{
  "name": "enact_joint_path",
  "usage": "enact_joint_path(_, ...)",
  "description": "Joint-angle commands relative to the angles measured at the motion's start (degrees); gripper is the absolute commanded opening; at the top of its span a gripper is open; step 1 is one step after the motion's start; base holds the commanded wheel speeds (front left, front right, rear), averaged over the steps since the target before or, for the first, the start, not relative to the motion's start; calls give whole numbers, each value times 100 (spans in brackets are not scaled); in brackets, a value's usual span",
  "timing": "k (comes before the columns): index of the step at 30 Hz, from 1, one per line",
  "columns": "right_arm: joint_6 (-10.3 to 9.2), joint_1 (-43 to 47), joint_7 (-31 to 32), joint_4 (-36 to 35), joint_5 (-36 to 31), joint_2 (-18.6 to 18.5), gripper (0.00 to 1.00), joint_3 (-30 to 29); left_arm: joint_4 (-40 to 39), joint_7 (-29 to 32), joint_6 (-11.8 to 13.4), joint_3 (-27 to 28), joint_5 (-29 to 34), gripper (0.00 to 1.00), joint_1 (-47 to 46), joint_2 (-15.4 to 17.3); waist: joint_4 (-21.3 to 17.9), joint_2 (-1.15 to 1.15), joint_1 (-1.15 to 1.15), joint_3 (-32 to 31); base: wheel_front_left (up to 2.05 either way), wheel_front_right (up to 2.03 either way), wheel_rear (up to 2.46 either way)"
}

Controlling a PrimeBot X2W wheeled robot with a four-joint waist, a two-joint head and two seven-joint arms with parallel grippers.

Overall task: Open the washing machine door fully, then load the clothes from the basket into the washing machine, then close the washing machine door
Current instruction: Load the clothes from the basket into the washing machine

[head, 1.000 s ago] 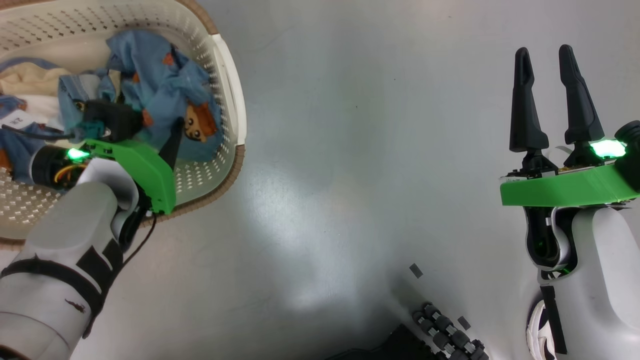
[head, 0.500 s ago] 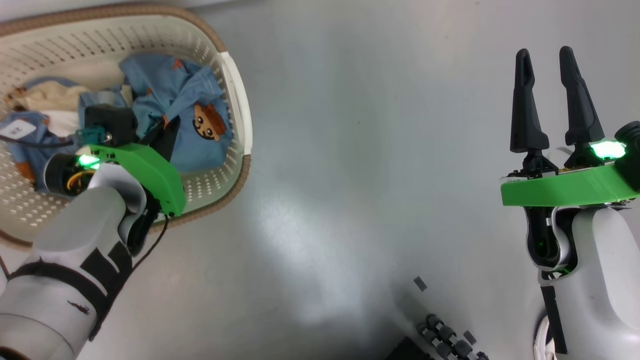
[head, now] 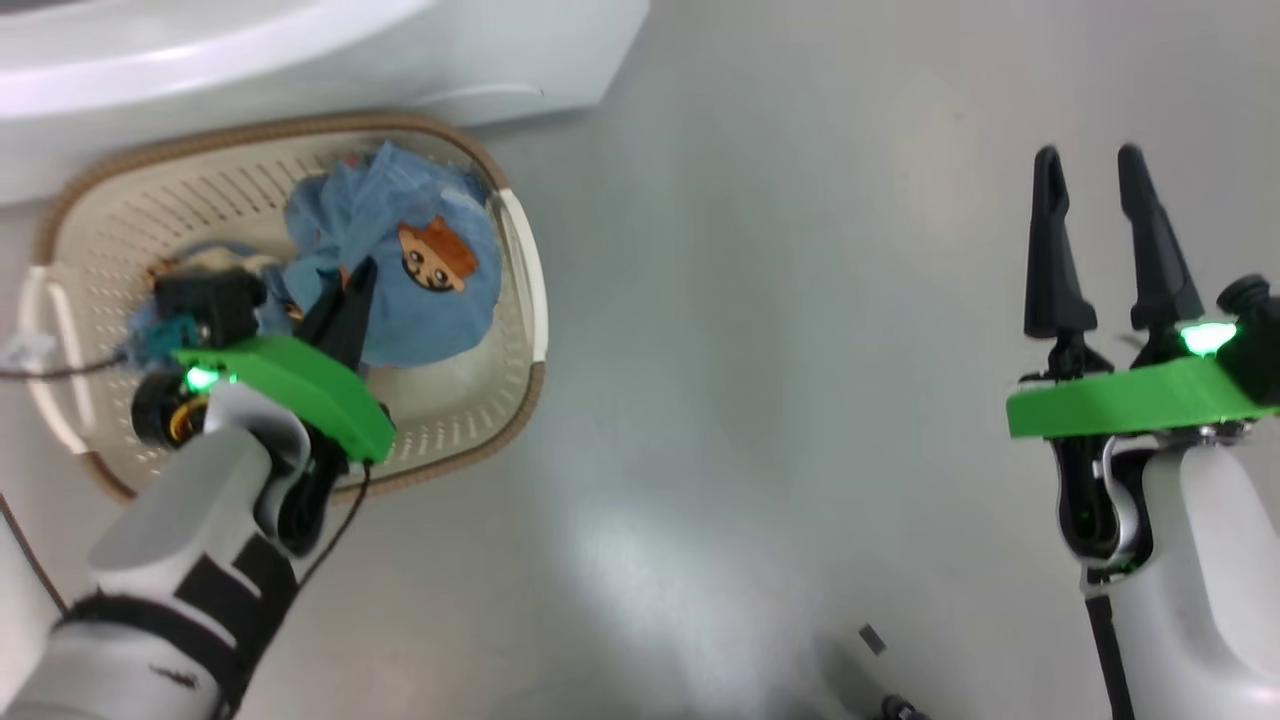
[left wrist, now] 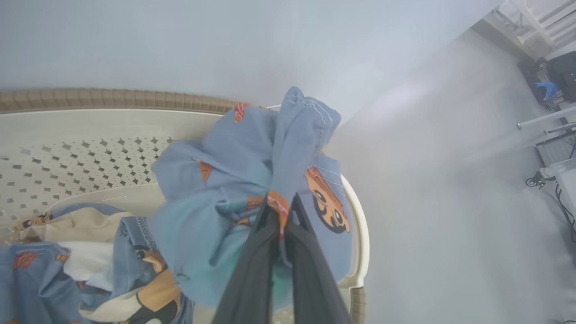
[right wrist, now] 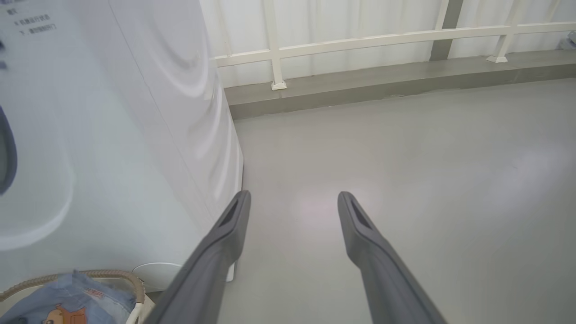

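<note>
floor (head: 760,300): grey, glossy | on it: basket (head: 130,215), washing machine (head: 300,50)

Pinches a bunched light-blue garment (left wrist: 225,189) with a brown cartoon face in the left gripper (left wrist: 281,210), jaws pressed tight on the cloth. Holds it over the right end of the basket (left wrist: 112,100). Looks down on more blue, white and tan clothes (left wrist: 85,256) in the basket's left end.

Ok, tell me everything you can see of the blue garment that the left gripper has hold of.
The garment is soft light-blue cloth with stitched hems, printed with an orange-brown cartoon face and small orange patches. It is crumpled into a bunch at one handle end of the basket, with other clothes lying beside it. The left gripper is shut on a fold of it, pinching near an orange patch. Whether its underside rests on the basket I cannot tell.
</note>
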Motion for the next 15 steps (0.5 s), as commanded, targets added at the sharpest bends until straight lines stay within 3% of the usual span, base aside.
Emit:
enact_joint_path(1, 42, 268, -45, -70, -64, -37, 100, 61, -169, -60, -12, 322, 194, 0, 265, 79, 241, 0, 0, -448, 0, 0, 0)
enact_joint_path(15, 42, 800, -45, 130, -348, -37, 100, -139, -1121, -61, -12, 2222, 1693, 0, 1787, -259, 685, 0, 0, -1606, 0, 0, 0)
